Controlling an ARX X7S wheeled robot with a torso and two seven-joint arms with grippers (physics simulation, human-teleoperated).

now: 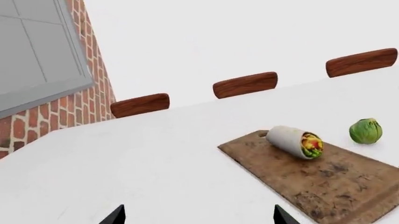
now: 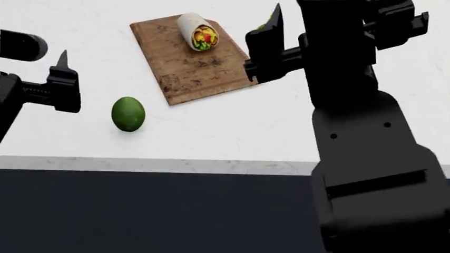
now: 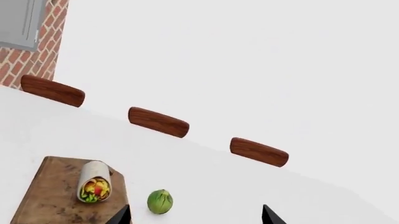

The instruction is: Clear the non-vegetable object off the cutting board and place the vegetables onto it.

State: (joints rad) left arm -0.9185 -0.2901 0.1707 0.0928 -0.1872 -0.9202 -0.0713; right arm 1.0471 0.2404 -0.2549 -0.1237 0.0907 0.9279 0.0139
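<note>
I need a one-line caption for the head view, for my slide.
Wrap on cutting board, avocado on counter, both arms hovering.

Head view: right arm (image 2: 351, 79) covers the leafy green ball; only a green sliver shows beside the right gripper (image 2: 271, 45). Cutting board (image 1: 311, 177) cut off by the left wrist frame edge at its near end; handle hole not visible. Left gripper (image 1: 198, 215): fingertips only at frame edge. Left arm (image 2: 18, 79) cropped at head view's left.
</note>
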